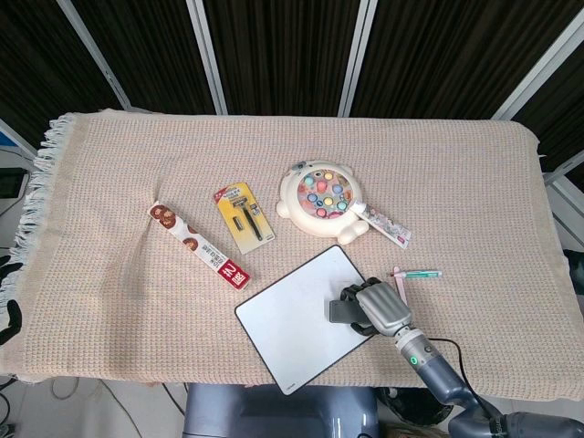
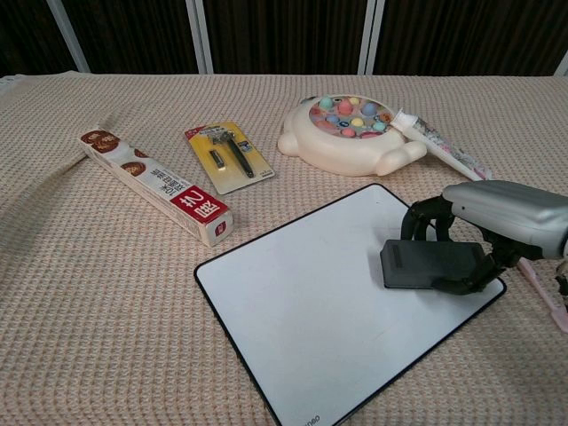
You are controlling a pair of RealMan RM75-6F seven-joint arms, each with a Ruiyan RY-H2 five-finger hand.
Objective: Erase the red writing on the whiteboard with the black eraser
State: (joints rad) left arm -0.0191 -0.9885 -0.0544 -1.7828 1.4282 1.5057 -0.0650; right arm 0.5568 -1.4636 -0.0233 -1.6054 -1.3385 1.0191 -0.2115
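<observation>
The whiteboard (image 1: 292, 319) (image 2: 319, 302) lies tilted near the table's front edge, and no red writing shows on its visible surface. My right hand (image 1: 379, 306) (image 2: 497, 217) grips the black eraser (image 1: 344, 312) (image 2: 430, 264) and presses it on the board's right corner. What lies under the eraser and hand is hidden. My left hand appears only at the left edge of the head view.
A cream fishing-game toy (image 1: 319, 198) (image 2: 351, 133) and a tube (image 1: 388, 224) (image 2: 439, 142) lie beyond the board. A razor pack (image 1: 244, 215) (image 2: 228, 156) and a long red-white box (image 1: 198, 244) (image 2: 155, 185) sit to the left. A pink-green toothbrush (image 1: 415, 274) lies right of the board.
</observation>
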